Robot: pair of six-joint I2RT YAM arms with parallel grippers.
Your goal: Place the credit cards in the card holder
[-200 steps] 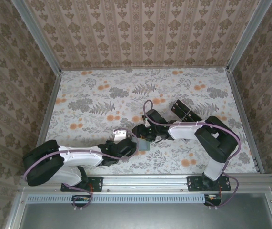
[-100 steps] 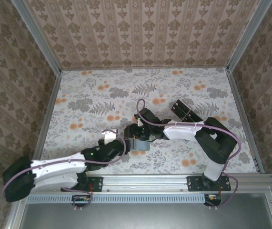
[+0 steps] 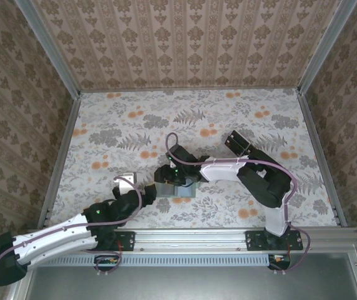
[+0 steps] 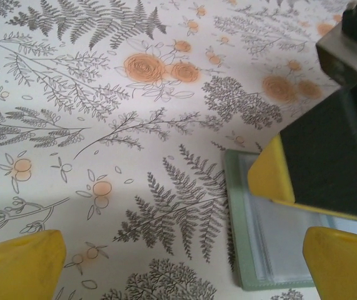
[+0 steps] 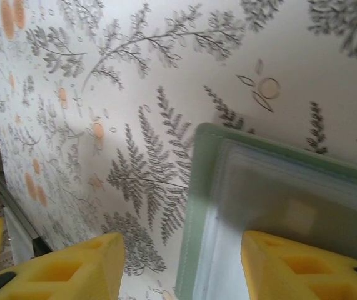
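One left gripper (image 4: 184, 256), jaws spread as wide as they go, yellow fingers (image 4: 22, 262) empty, low over the floral counter (image 3: 115, 125), just left of the card holder (image 4: 247, 250). One right gripper (image 5: 183, 256), about half open, nothing clamped between its fingers. It hangs directly over the holder with one finger above the clear inner pocket (image 5: 278, 194); cannot tell if it touches. One card holder, pale green, lying open and flat near the counter's front middle. The credit cards (image 3: 239, 144) show as a dark cluster behind the right arm, well apart from the holder, too small to count.
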